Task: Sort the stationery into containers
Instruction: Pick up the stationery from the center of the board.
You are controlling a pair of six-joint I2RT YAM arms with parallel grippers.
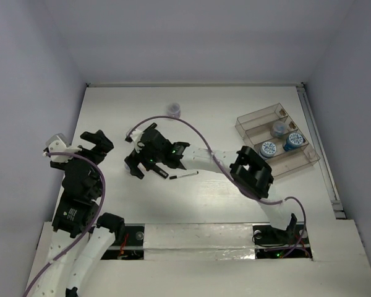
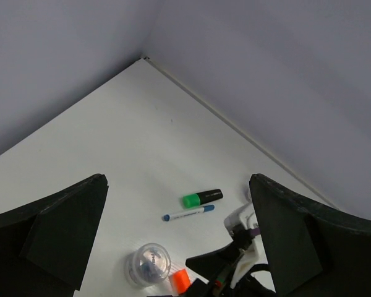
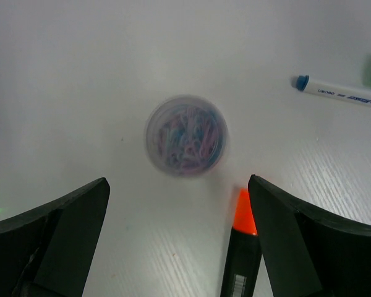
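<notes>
My right gripper (image 3: 178, 247) is open and hovers low over the table; it also shows in the top view (image 1: 142, 167). A clear round pot of coloured paper clips (image 3: 185, 135) stands just ahead of its jaws. An orange-capped black marker (image 3: 242, 247) lies by the inside of the right finger. A blue-capped white pen (image 3: 340, 91) lies further off. My left gripper (image 2: 179, 247) is open and empty at the table's left (image 1: 99, 141). It sees the green-capped marker (image 2: 202, 198), the pen (image 2: 188, 213) and the pot (image 2: 148, 264). The clear divided tray (image 1: 250, 124) at the right holds three pots.
A greyish pot (image 1: 173, 109) stands alone at the back middle. A thin black-and-white pen (image 1: 182, 176) lies under the right arm's forearm. A purple cable (image 1: 191, 127) arches over the right arm. Walls close the table at the back and sides.
</notes>
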